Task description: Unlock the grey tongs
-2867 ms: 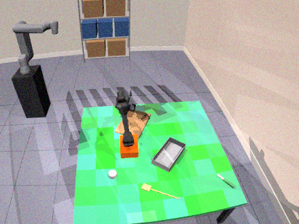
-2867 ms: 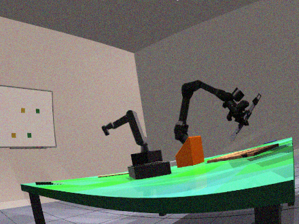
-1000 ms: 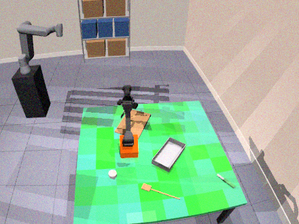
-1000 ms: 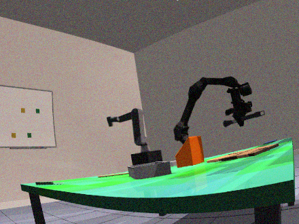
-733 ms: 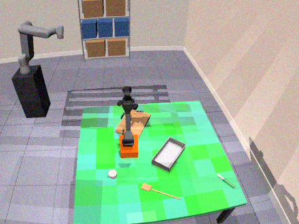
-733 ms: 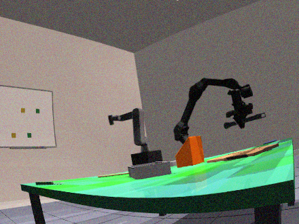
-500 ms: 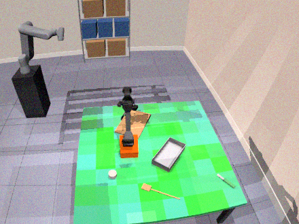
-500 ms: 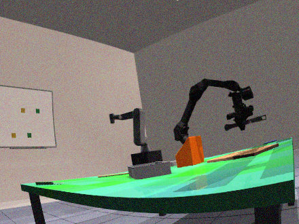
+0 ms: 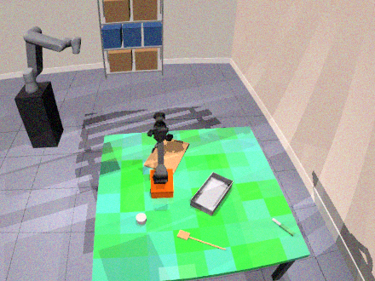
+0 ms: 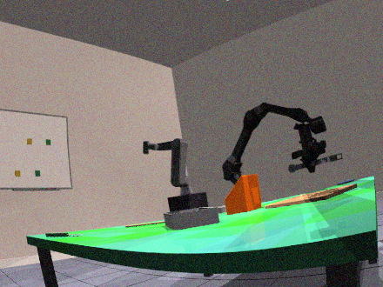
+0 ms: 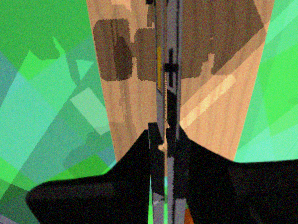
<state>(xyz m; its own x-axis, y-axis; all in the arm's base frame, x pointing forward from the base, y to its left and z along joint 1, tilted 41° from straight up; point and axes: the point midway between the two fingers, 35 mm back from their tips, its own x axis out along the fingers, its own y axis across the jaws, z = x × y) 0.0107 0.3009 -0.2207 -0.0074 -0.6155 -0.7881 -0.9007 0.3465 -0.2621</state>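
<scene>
Green patchwork table top [image 9: 239, 238] carries a wooden board [image 9: 175, 149]; above it the black gripper [image 10: 310, 164] pinches slim grey metal tongs [image 10: 327, 158], grey floor tiles around.

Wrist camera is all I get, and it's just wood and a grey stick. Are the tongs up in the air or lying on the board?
Observer: Up in the air. In the exterior view the tool holds the grey tongs roughly level, well above the wooden board.
Operator: Is the tin underneath them?
Observer: No. The top view shows the roasting tin off to one side of the board, with nothing lying across it.
Operator: Is there other stuff on the table?
Observer: Yes, a small white round object sits near the arm's orange base.
</scene>
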